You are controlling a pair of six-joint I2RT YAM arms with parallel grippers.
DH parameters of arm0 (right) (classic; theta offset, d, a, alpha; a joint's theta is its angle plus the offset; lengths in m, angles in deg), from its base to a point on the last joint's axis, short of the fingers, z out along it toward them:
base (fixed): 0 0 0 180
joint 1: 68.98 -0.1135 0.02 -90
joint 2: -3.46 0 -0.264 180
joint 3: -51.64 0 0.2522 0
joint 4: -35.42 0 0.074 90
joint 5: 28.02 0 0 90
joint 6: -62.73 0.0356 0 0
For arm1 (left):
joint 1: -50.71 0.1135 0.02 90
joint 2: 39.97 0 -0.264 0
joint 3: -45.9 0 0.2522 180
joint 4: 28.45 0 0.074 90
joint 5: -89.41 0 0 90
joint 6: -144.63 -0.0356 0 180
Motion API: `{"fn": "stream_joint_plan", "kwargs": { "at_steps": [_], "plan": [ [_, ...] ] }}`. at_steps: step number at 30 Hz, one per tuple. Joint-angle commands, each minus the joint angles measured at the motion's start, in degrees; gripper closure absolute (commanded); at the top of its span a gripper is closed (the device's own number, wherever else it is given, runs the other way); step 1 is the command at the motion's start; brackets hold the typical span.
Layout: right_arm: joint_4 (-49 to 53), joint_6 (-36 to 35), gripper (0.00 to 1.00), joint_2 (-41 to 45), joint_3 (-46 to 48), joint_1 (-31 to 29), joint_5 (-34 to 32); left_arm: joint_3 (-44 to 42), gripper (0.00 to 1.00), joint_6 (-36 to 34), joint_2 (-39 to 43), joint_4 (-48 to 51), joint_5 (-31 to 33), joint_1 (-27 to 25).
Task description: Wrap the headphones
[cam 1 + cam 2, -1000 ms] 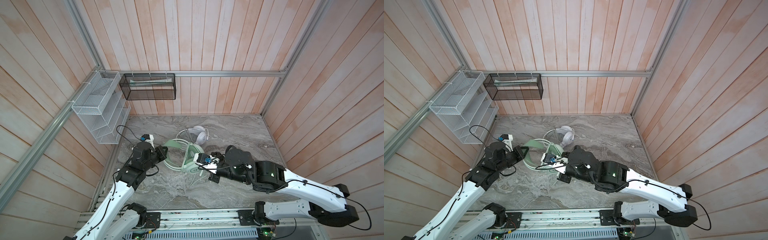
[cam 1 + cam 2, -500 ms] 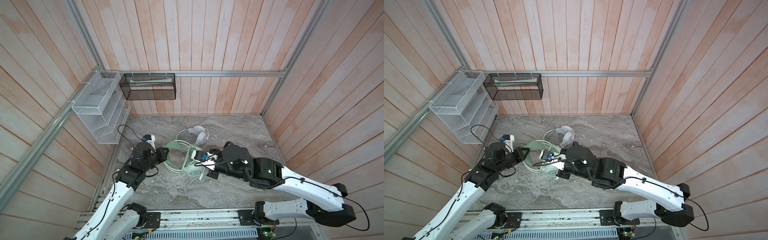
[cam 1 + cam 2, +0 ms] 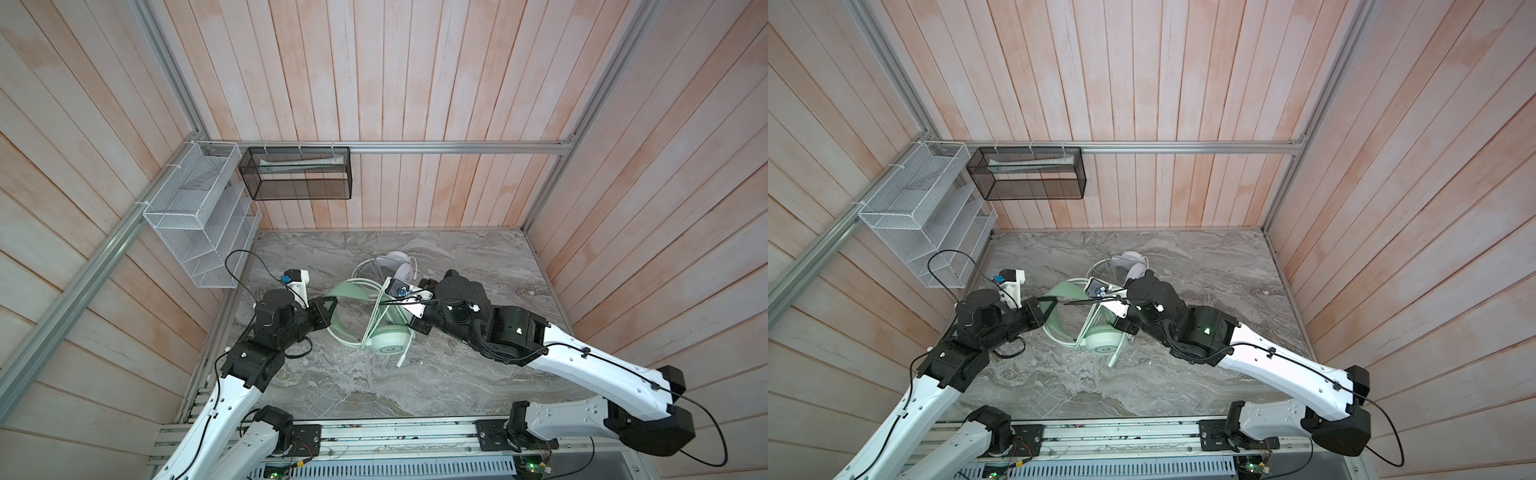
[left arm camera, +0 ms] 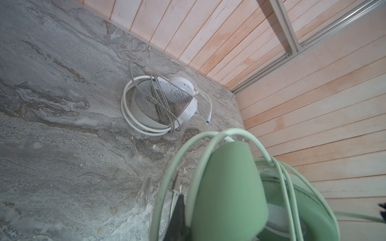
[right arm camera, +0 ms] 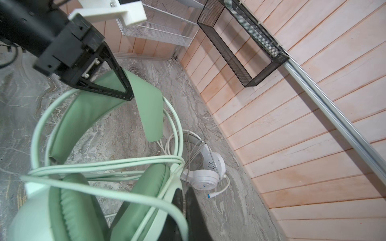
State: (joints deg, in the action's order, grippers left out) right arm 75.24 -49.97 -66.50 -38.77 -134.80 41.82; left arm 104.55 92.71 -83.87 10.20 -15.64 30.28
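**Left hand** [image 3: 330, 305]: closed on the headband of the green headset [image 3: 388, 338], holding the band's crown off the surface [image 3: 457, 374].

**Right hand** [image 5: 184, 193]: closed beside the green earcups. The green cable [image 5: 100, 191] runs taut across one finger; whether it is pinched cannot be told.

**Green headset:** centre of the surface, between the arms. Its long axis runs from the left hand to the earcups, which sit toward the front. One cup faces up. Cable loops cross the band and cups.

**White headset** [image 3: 405, 272]: just behind, lying on its side near the back wall, cable coiled round it. Its mic tip [image 5: 208, 195] rests on the surface.

**Room:** open surface lies right and front. The rack [image 3: 199, 224] crowds the left edge, and the basket [image 3: 299, 178] hangs on the back wall.
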Motion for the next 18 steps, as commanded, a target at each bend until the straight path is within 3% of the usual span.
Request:
{"fn": "stream_joint_plan", "kwargs": {
  "at_steps": [1, 6, 14, 18],
  "plan": [
    [-8.46, 0.01, 0.92, 0.14, 0.6, 2.45, -5.79, 0.02, 1.0, -2.67, 1.96, 0.87, -5.0, 0.03],
    [-9.86, 1.42, 0.92, -0.27, 1.83, 6.91, -1.68, 0.63, 1.0, -1.82, 3.84, 0.25, -7.29, 0.03],
    [-10.95, 4.13, 0.83, -0.45, 2.52, 9.7, 3.82, 1.14, 1.0, -0.29, 5.56, -0.81, -9.12, 0.03],
    [-11.89, 5.05, 0.86, -0.3, 4.39, 10.07, 5.67, 2.37, 1.0, -0.04, 6.28, -0.12, -8.38, 0.03]
  ]
}}
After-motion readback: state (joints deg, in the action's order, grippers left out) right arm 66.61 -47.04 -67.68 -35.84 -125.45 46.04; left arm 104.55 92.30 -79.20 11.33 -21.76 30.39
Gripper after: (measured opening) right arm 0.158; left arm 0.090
